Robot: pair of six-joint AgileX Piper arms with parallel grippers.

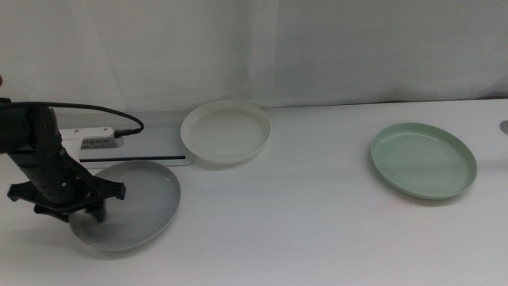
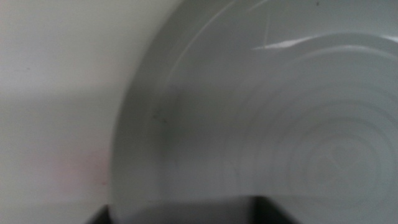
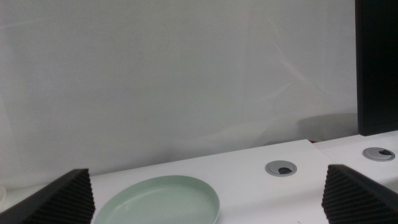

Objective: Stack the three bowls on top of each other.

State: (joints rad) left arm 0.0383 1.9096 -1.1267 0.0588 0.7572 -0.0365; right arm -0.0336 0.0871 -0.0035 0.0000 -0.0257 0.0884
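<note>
1. The table [image 1: 317, 230] is white and fills most of the middle view. A white curtain [image 1: 317, 48] hangs behind it.
2. The left arm [image 1: 36, 151] is black and comes in from the left side of the middle view. Its left gripper [image 1: 70, 213] is down at the near left rim of the grey bowl. Its pincer is about half open.
3. The grey bowl [image 1: 131, 202] sits at the lower left of the middle view. In the left wrist view it fills most of the picture.
4. The mint green bowl [image 1: 423, 160] sits at the right, well apart from the others.
5. The cream-white bowl [image 1: 225, 132] sits at the top middle, near the grey bowl but not touching it.
6. A flat white panel [image 1: 151, 143] lies behind the grey bowl, just beside the cream-white bowl.
7. The right gripper [image 3: 208, 202] shows only in the right wrist view. Its pincer is wide and holds nothing. The mint green bowl lies between its two dark tips.
</note>
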